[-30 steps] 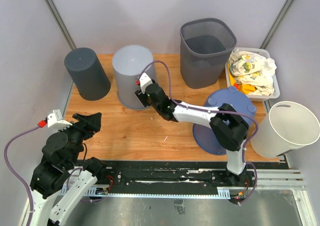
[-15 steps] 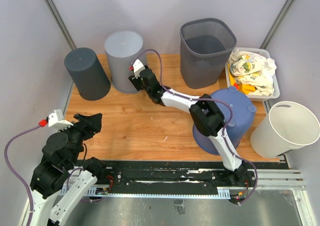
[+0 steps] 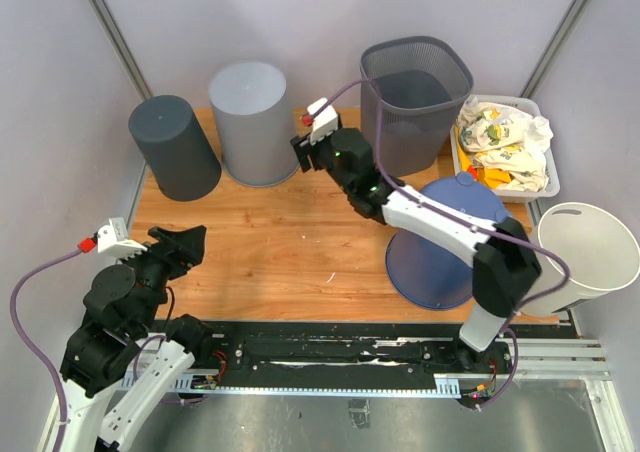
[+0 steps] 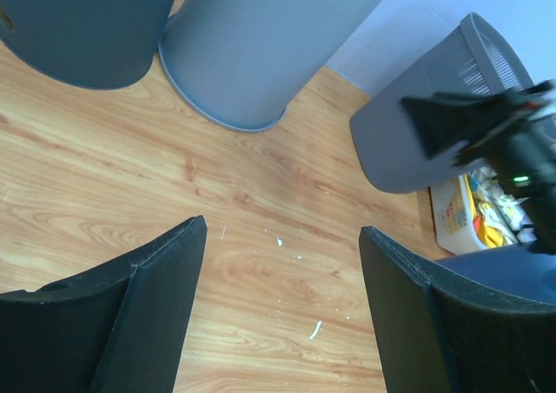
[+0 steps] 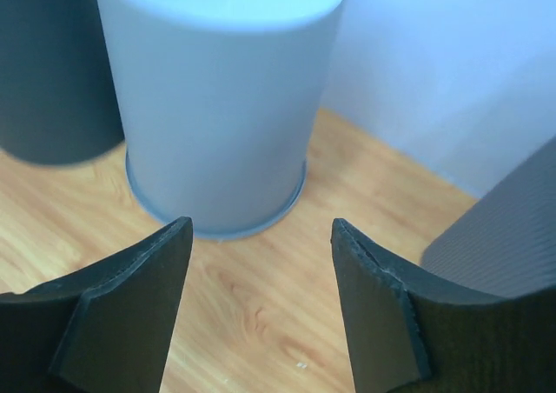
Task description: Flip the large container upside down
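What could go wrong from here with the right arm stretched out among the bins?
1. The open right pincer hangs between the upturned light grey bin and the upright mesh basket. A sideways swing could knock either one, and the basket is right beside the wrist.
2. The right arm reaches across above the upturned blue bin. Lowering or pulling back carelessly might bump or drag it.

Pretty clearly a robotics lab test cell, not anybody's home. Two robot arms (image 3: 440,227) are bolted to a metal rail (image 3: 330,354) at the edge of a wooden tabletop (image 3: 270,247). Purple cables (image 3: 40,268) loop loose, plain pale walls (image 3: 300,17) with metal corner posts (image 3: 110,22) box it in, and plastic bins (image 3: 255,122) stand around like props.
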### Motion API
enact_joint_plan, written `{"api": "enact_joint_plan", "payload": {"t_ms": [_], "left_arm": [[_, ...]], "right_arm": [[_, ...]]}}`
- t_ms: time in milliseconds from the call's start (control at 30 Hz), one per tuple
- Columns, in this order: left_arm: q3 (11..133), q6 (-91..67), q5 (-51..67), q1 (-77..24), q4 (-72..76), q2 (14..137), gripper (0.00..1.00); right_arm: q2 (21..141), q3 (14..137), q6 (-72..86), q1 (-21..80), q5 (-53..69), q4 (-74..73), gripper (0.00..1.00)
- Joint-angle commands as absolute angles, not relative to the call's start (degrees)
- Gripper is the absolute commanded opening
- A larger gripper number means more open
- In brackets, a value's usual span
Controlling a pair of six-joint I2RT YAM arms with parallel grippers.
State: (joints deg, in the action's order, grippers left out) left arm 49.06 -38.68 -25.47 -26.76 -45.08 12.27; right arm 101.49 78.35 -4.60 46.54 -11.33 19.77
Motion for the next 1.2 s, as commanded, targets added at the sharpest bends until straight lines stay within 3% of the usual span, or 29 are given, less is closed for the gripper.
{"api": "enact_joint_plan", "payload": {"t_ms": [0, 300, 567, 900, 967, 1167], "left_arm": [[49.0, -38.9, -23.5, -26.8, -43.3, 12.5, 0.76], [48.7, -37.3, -21.3, -26.8, -41.9, 14.1, 0.76], [46.2, -35.6, -20.1, -26.8, -37.7, 17.2, 0.76], [43.2, -34.5, -19.6, -26.8, -33.6, 20.3, 0.77], [43.0, -34.3, -19.6, -26.8, -33.3, 20.7, 0.77], [42.4, -34.1, -19.7, -26.8, -33.0, 20.7, 0.77]], "right_arm": [[94.7, 79.8, -5.4, 43.3, -14.7, 17.7, 0.67], [98.0, 94.3, -8.8, 34.8, -17.1, 6.3, 0.70], [107.3, 109.3, -9.5, 26.8, -12.0, -2.3, 0.71], [114.9, 114.6, -4.9, 21.1, -3.0, -5.1, 0.67], [116.3, 115.7, -4.9, 21.1, -2.0, -5.8, 0.64], [117.7, 116.8, -4.3, 21.1, -0.6, -6.8, 0.41]]}}
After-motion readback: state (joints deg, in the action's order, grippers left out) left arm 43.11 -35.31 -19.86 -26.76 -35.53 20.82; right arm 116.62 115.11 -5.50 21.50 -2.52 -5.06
